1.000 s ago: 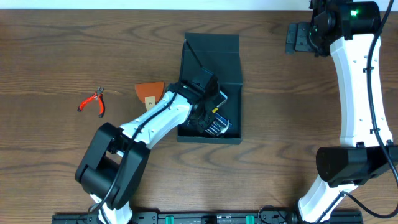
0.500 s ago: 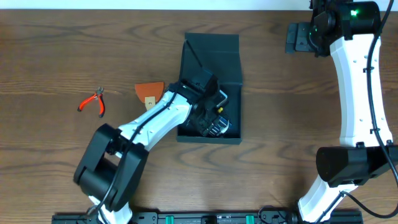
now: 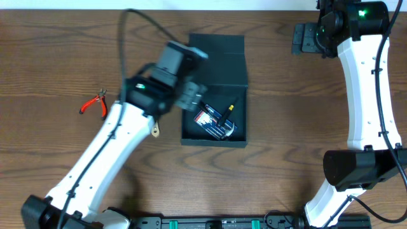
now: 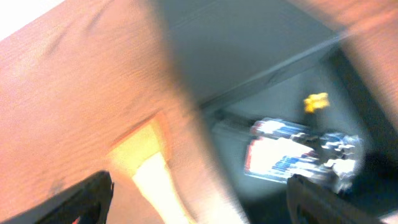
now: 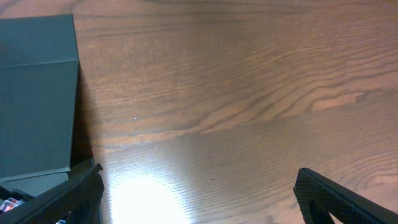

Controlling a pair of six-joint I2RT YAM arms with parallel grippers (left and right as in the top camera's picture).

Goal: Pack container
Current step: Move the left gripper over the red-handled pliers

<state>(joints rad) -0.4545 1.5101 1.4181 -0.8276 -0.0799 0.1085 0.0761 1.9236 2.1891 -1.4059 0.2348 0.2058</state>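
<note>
1. Overhead view: the left gripper (image 3: 188, 97) hangs, motion-blurred, over the left wall of the container (image 3: 214, 142). The open box lies just to its right and below it, with the lid flap folded away on the far side.
2. Inside, just right of the fingers, lie a blue-and-white pack (image 3: 213, 122) and a yellow-tipped tool (image 3: 227, 112), so packing looks partly done.
3. The likely step is fetching another loose item. An orange-and-cream flat tool (image 4: 140, 152) sits right beneath the gripper, outside the box wall. The red pliers (image 3: 94, 104) lie well out to its left.
4. To do it well, clear the box wall before sweeping sideways, line the fingers across the tool's narrow part, then descend straight. A flat tool on wood is liable to slide if nudged.
5. In the left wrist view the fingertips stand wide apart with nothing between them, touching nothing.
6. The right gripper (image 5: 199, 193) is likewise spread and empty over bare table. The container's corner lies beside its left finger.
</note>
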